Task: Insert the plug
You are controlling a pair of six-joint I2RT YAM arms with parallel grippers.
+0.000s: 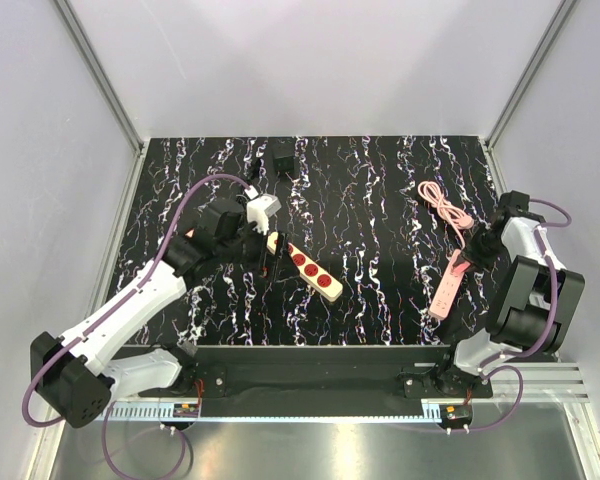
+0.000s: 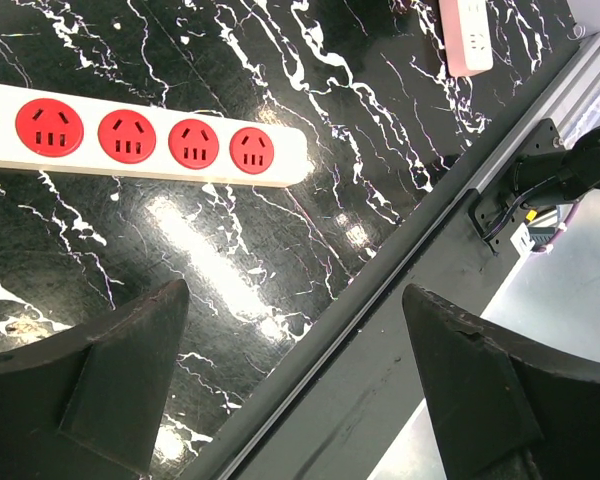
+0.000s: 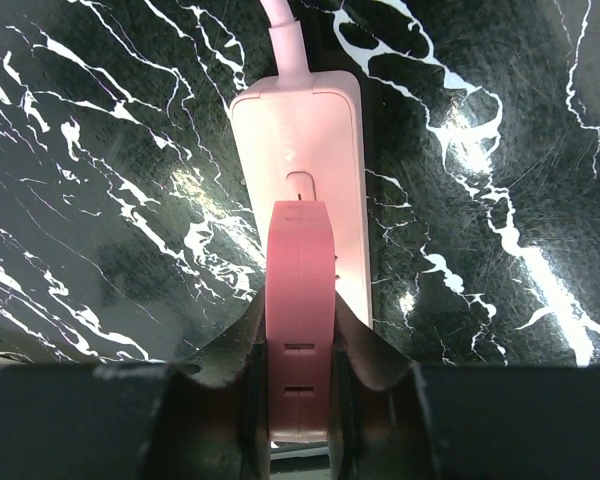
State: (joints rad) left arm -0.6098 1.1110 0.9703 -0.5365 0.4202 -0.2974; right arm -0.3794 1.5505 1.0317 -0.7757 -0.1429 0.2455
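Plug lies near the far edge of the bench, small, black and boxy, its thin cord beside it; it is well apart from the cream power strip with red sockets; left gripper hovers wide and empty above that strip; right gripper is clamped on a pink plug over the pink power strip; the black plug is probably light, rigid and smooth; best pinched across its flat sides, with the limp cord dragging behind.
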